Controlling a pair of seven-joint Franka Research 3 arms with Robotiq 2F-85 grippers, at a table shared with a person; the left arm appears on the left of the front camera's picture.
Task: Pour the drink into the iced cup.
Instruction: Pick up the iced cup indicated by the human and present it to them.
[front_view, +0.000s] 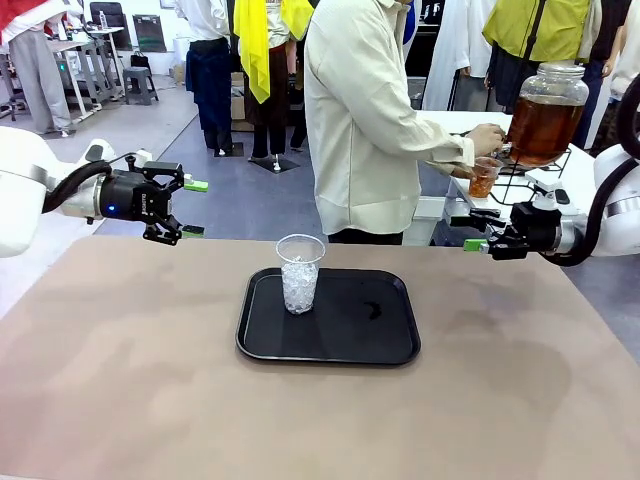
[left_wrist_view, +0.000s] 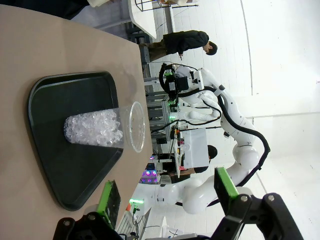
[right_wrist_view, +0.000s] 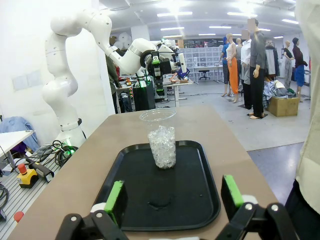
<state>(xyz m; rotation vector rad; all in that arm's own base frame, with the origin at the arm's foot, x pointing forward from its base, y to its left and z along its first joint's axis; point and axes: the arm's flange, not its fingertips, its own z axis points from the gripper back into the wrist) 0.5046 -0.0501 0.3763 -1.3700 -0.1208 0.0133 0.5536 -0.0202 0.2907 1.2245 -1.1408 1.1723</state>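
The iced cup (front_view: 299, 275), clear plastic and full of ice, stands upright at the left of a black tray (front_view: 370, 340). Across the table a person holds a small cup of amber drink (front_view: 484, 178) at the tap of a glass dispenser jar (front_view: 545, 110) with a metal lid. My left gripper (front_view: 195, 208) hovers open above the table's far left edge. My right gripper (front_view: 470, 232) is open off the far right edge. The left wrist view has the iced cup (left_wrist_view: 102, 127) standing upright beyond my open left gripper (left_wrist_view: 167, 192). The iced cup (right_wrist_view: 161, 137) stands ahead of my open right gripper (right_wrist_view: 173, 197).
A small wet smear (front_view: 375, 310) marks the tray's right half. The jar sits on a wire stand on a white side table (front_view: 470, 122) at the back right. The person's body (front_view: 365, 120) stands just behind the table's far edge.
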